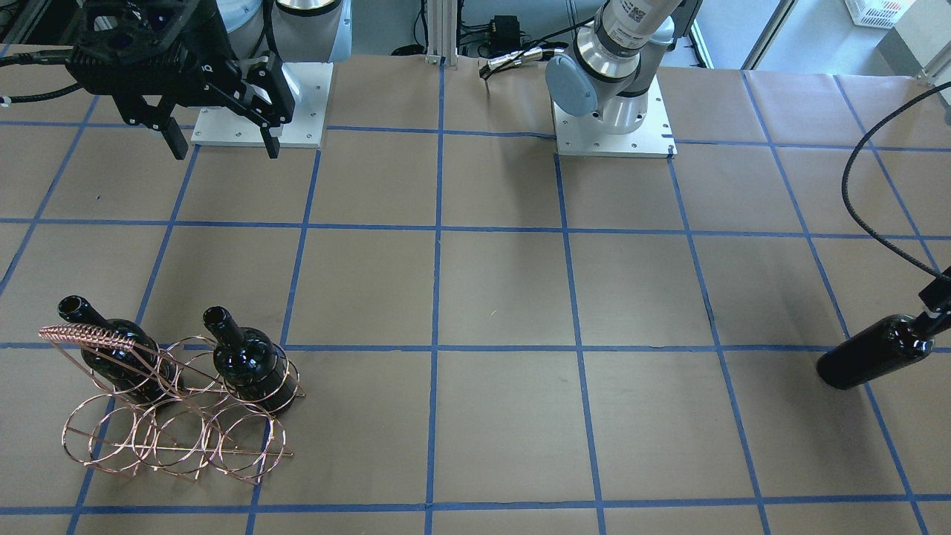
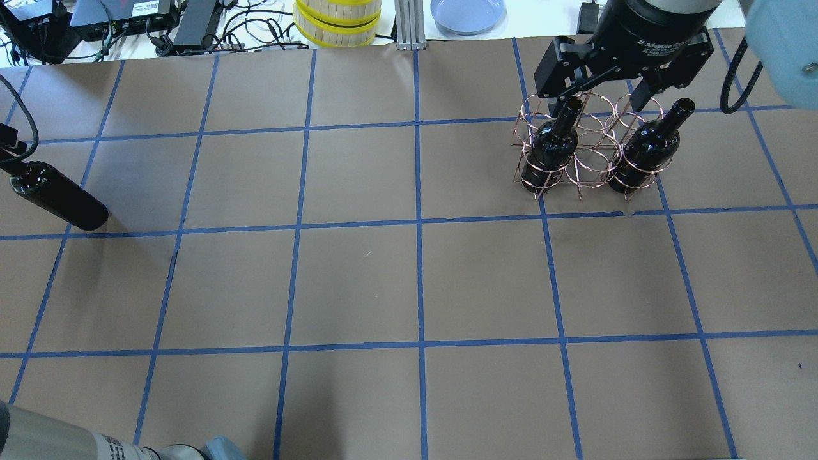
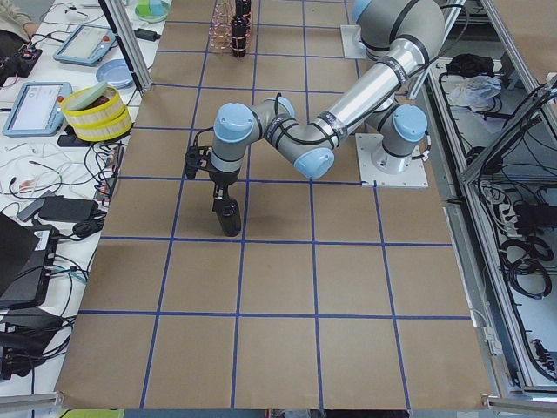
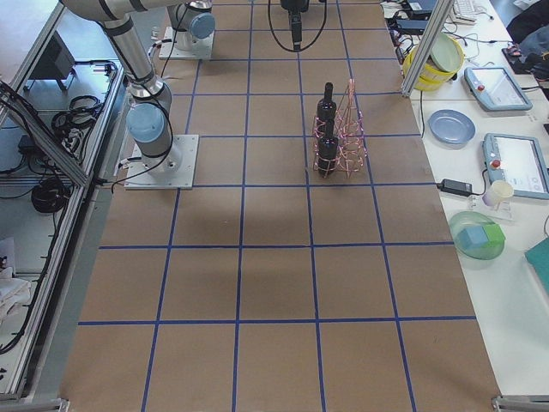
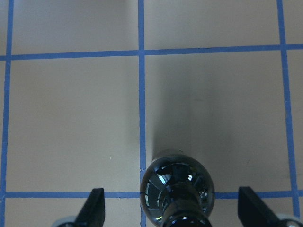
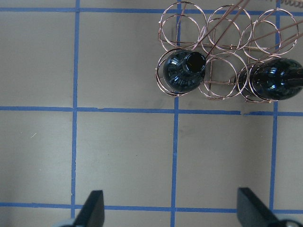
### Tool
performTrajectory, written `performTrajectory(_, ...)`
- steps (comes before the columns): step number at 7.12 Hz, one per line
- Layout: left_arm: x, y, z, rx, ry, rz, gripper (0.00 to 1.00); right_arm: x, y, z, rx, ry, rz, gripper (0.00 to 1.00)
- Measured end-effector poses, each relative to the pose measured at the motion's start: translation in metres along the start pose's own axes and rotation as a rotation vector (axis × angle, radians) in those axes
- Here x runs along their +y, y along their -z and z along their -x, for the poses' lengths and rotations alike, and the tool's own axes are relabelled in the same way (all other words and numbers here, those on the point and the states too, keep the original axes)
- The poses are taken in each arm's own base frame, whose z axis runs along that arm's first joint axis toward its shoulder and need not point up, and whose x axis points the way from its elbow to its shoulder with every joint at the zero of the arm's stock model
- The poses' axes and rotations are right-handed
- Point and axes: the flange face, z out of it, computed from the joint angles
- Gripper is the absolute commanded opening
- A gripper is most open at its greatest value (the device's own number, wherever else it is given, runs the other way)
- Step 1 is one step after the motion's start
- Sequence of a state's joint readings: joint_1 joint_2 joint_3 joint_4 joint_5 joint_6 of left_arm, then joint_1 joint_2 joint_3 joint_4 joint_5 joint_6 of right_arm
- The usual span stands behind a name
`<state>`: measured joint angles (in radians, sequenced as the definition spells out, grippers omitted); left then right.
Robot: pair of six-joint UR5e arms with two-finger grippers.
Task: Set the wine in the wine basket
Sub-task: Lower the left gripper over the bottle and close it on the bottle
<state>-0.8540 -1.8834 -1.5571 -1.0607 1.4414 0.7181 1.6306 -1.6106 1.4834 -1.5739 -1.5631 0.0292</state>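
**Left wrist view: wine [image 5: 177, 185] between spread fingers, well apart from the basket [image 2: 591, 167]**

The left wrist view looks straight down on the wine at the bottom centre of the frame. The left gripper [image 5: 170, 201] is around the neck, but its two fingers stand wide at either side with clear gaps, touching no glass. It has hold of nothing. In the exterior left view the wine is upright under the near arm's gripper. Whether its base sits on the table [image 1: 505, 297] or just above it, the pictures do not settle.

In the overhead view the wine is at the left edge and the basket at the upper right, well apart. Two other bottles [image 2: 549, 150] [image 2: 642, 156] stand in the basket — in the right wrist view they fill the two end rings of the lower row, at the frame's upper right.

The right gripper [image 2: 601, 102] hangs above the basket in the overhead view. Its fingers are spread wide and grip nothing, and in the right wrist view they show at the bottom corners over bare table.
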Motion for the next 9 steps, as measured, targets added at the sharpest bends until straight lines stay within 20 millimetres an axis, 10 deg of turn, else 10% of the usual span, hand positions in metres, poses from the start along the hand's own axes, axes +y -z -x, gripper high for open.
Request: performTrajectory(9, 0.0018, -0.0057, -0.0014, 0.009, 0.000, 0.006, 0.46, 0.0000, 0.0000, 0.0000, 0.000, 0.000, 0.000, 1.00)
